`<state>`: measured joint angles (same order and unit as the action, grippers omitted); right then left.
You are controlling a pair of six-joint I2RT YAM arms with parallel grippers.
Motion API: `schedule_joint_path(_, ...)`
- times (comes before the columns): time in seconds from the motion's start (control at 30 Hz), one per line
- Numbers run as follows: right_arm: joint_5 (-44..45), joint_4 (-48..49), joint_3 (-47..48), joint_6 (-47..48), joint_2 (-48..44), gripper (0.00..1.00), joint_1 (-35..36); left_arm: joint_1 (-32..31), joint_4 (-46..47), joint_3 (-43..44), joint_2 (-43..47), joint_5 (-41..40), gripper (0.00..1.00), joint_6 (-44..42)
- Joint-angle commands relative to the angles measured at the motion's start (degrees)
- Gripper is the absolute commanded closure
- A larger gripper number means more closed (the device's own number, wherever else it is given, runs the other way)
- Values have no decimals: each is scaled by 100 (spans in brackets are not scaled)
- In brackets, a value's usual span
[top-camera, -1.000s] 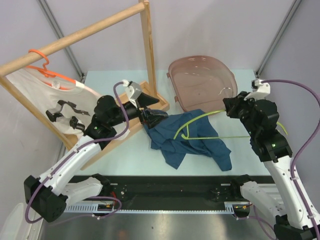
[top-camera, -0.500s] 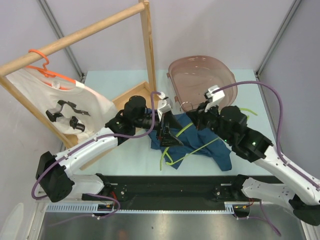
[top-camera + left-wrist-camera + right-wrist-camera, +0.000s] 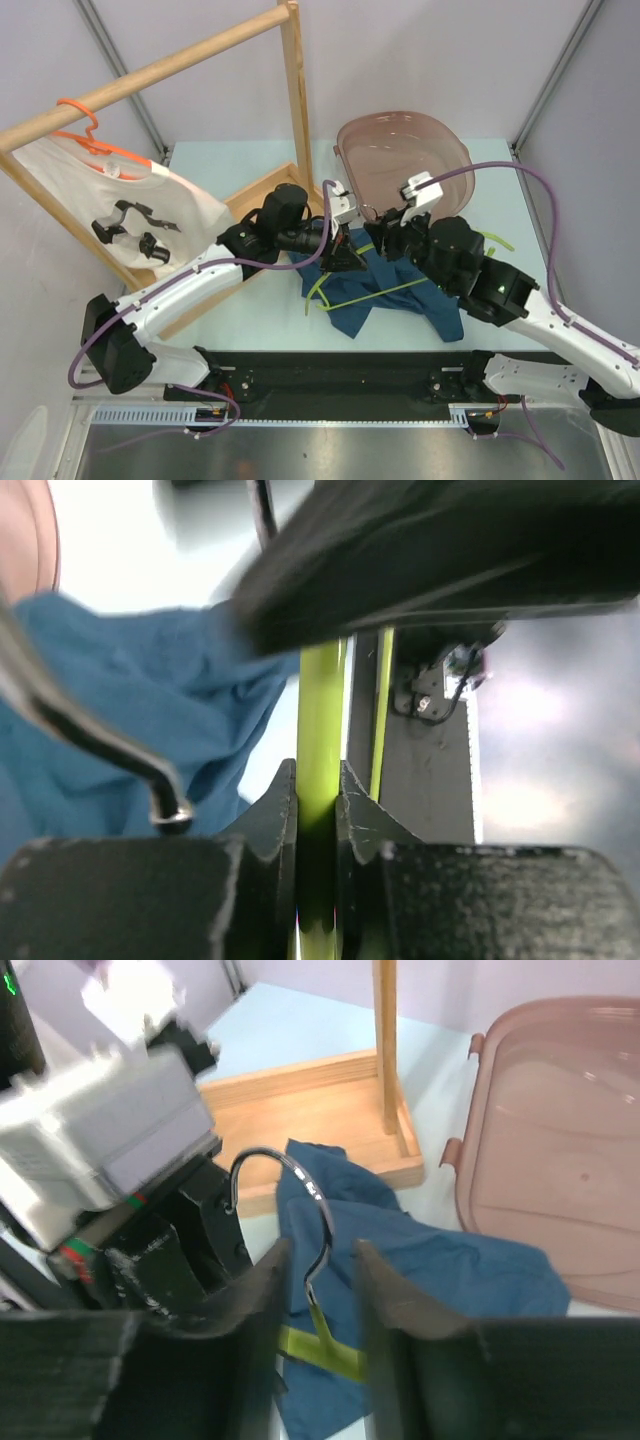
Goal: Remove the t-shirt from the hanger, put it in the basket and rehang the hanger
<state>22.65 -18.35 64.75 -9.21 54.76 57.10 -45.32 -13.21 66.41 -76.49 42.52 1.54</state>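
A blue t-shirt [image 3: 400,290] lies crumpled on the table, with a lime-green hanger [image 3: 375,293] above it. My left gripper [image 3: 345,262] is shut on the hanger's green bar [image 3: 318,720], which runs straight between its fingers [image 3: 365,805]. The blue cloth [image 3: 130,710] lies just left of that grip. My right gripper [image 3: 385,225] hovers over the same spot, open. Its jaws stand either side of the hanger's metal hook [image 3: 300,1175] without touching it. Below the hook, the green neck [image 3: 320,1350] is held above the shirt [image 3: 440,1270].
A wooden clothes rack [image 3: 295,100] stands at the back left with a white t-shirt [image 3: 130,215] on an orange hanger [image 3: 85,135]. A brown-pink plastic tub [image 3: 400,160] sits at the back right, close behind both grippers.
My left gripper reached in and closed on the green hanger. My right gripper carried the hanger sideways over the shirt, then opened off it.
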Motion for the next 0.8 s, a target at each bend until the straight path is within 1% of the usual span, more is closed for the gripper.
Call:
schedule_joint_path(0.0,-409,-526,477,-142,-571,43,-506,50,-419,91,151,-402,100,-592)
schedule_joint_path(0.03,-716,-729,529,-151,-633,34,-646,50,-462,109,213,-551,100,-689)
schedule_joint_path(0.07,-884,-940,582,-142,-694,26,-978,50,-602,117,239,-596,100,-795)
schedule_joint_path(0.1,-1077,-1351,687,-81,-826,12,-1147,50,-664,126,283,-657,100,-987)
schedule_joint_path(0.13,-1531,-1573,740,85,-888,4,-1331,58,-717,126,362,-605,99,-1085)
schedule_joint_path(0.17,-1823,-1793,793,226,-914,0,-1760,67,-814,109,406,-474,100,-1190)
schedule_joint_path(0.2,-2131,-2256,950,323,-932,0,-1938,67,-832,83,528,-351,100,-1383)
schedule_joint_path(0.23,-2804,-2478,1021,541,-915,0,-2157,67,-841,56,599,-106,100,-1480)
schedule_joint_path(0.3,-3388,-3005,1144,683,-889,0,-2579,67,-893,-49,792,-34,100,-1682)
schedule_joint_path(0.33,-3895,-3138,1154,745,-871,0,-2668,67,-911,-76,837,-51,100,-1753)
schedule_joint_path(0.4,-4407,-3350,1119,798,-862,0,-2774,67,-946,-102,925,-34,100,-1885)
schedule_joint_path(0.43,-4871,-3403,1014,816,-871,0,-2775,67,-990,-102,934,1,100,-1929)
schedule_joint_path(0.57,-5156,-3430,785,825,-958,0,-2713,67,-1087,-120,1004,291,100,-2105)
schedule_joint_path(0.63,-5567,-3430,750,825,-1002,1,-2704,67,-1096,-146,1048,362,100,-2158)
schedule_joint_path(0.73,-5877,-3430,697,825,-1038,11,-2695,67,-1087,-173,1101,397,100,-2184)
schedule_joint_path(0.77,-5869,-3465,671,825,-1046,20,-2669,67,-1078,-172,1101,371,100,-2193)
